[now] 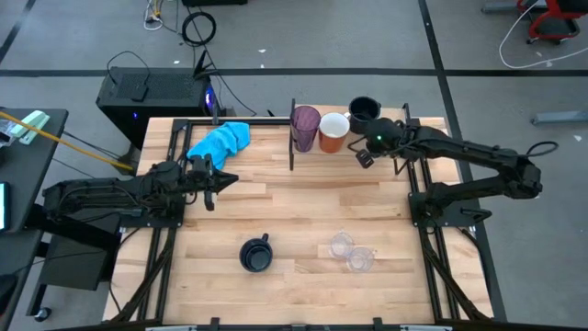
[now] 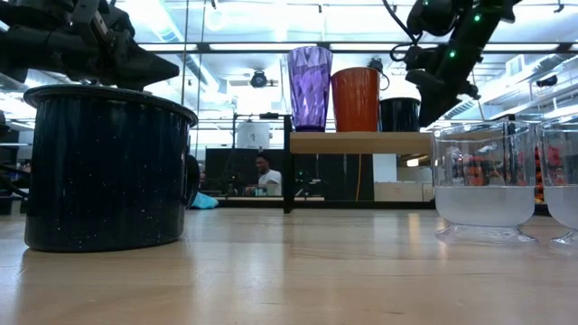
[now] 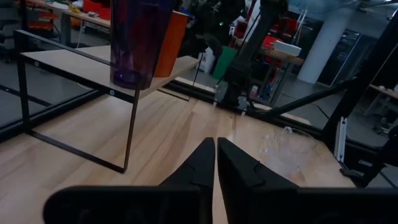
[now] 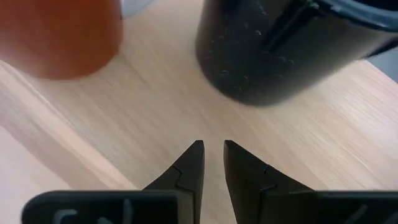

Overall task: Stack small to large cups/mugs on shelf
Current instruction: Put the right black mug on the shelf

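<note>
Navy speckled mug [image 4: 280, 50] sitting on light-wood shelf [image 1: 386, 152] | right gripper [image 4: 213, 163] fingers slightly parted, empty | left gripper [image 3: 216, 163] fingers nearly pressed together | advising: back away clear of mug.

A crumpled bright blue cloth [image 1: 220, 141] is being carried by the light wood tabletop [image 1: 294, 198], near the left gripper [image 1: 219, 181] and off to one side of its tips. A black box [image 1: 152, 97] with cables is being kept on the floor, farther out on that same side. In the low view, a person [image 2: 264, 174] is being shown in the room well beyond the table.
</note>
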